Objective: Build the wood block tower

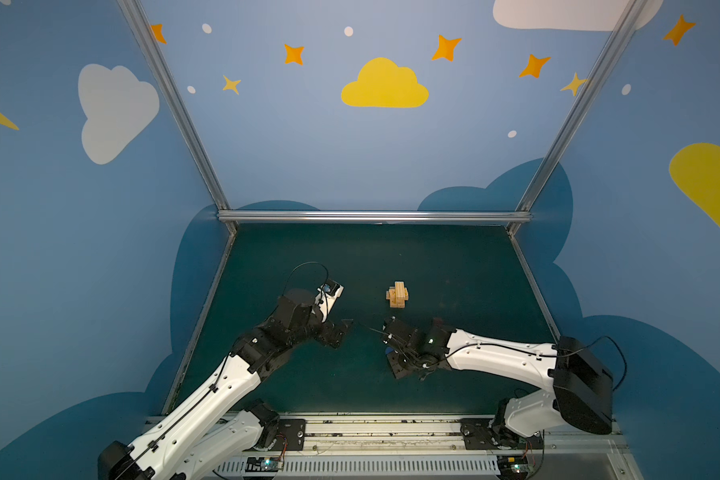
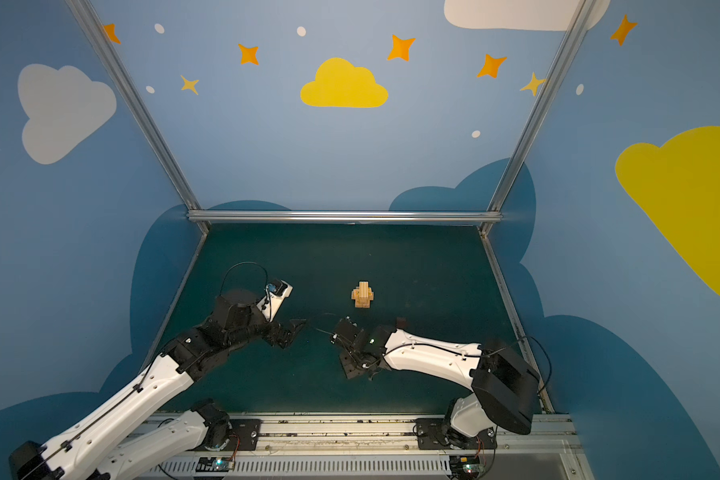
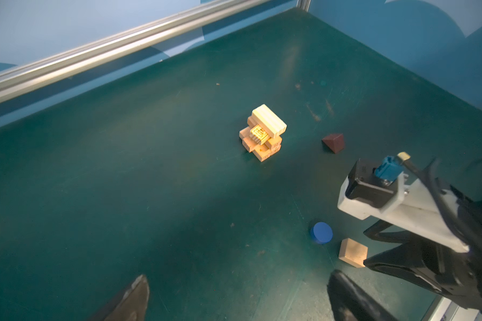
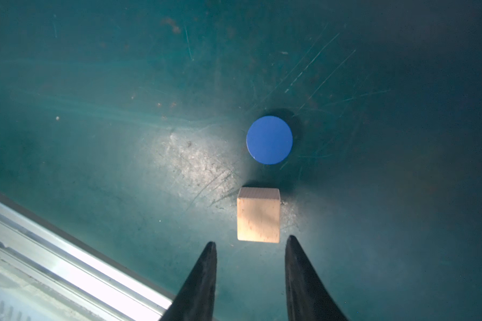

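We've got the wood block tower (image 1: 397, 295) standing in the middle of the green table (image 1: 454, 257): crosswise tan bars, pale bar on top. L gripper (image 3: 238, 286) hangs to its left, well apart, fingers spread wide, nothing btwn them. R gripper (image 4: 251, 246) points down at the tan cube (image 4: 258, 215), jaws parted, tips just short of it, no grip. Blue round piece (image 4: 269, 139) sits just beyond the cube. Dark reddish-brown block (image 3: 333, 142) lies apart, right of the tower.
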Controlling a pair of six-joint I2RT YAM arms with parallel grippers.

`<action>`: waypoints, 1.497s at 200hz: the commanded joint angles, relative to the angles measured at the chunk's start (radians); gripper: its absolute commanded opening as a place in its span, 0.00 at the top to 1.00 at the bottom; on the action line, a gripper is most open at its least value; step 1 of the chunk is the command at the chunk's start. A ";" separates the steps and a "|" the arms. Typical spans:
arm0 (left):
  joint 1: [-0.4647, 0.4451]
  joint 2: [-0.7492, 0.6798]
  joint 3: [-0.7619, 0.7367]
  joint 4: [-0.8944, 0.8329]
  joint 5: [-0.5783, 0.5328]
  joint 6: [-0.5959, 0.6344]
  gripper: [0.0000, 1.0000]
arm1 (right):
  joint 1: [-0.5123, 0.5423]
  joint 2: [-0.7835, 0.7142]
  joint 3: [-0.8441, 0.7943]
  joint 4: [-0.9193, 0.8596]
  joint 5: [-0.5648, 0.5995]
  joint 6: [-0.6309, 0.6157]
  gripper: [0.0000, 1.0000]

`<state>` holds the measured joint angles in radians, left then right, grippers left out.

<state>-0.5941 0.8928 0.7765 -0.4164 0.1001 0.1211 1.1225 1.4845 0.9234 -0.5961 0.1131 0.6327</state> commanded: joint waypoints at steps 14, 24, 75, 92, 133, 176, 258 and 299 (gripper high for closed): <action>0.007 -0.022 0.021 -0.006 0.024 0.014 0.00 | 0.006 0.031 -0.006 0.021 0.012 0.034 0.62; 0.007 -0.032 0.017 0.003 0.024 0.012 0.00 | 0.006 0.034 -0.005 0.021 0.015 0.038 0.62; 0.020 -0.064 0.004 0.031 -0.002 0.000 0.00 | 0.008 0.064 0.003 -0.006 0.037 0.061 0.58; 0.023 -0.063 0.004 0.037 -0.008 -0.008 0.00 | 0.010 0.077 0.012 -0.016 0.039 0.065 0.58; 0.030 -0.054 0.008 0.035 -0.010 -0.017 0.00 | 0.012 0.098 0.013 -0.018 0.050 0.082 0.59; 0.036 -0.052 0.010 0.038 -0.014 -0.026 0.00 | 0.012 0.114 0.023 -0.019 0.047 0.087 0.63; 0.043 -0.055 0.012 0.037 -0.011 -0.033 0.00 | 0.012 0.139 0.036 -0.024 0.039 0.094 0.70; 0.046 -0.058 0.011 0.037 -0.013 -0.036 0.00 | 0.012 0.149 0.040 -0.036 0.039 0.099 0.71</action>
<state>-0.5537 0.8379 0.7765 -0.3927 0.0952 0.0925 1.1297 1.6127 0.9360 -0.5972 0.1482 0.7216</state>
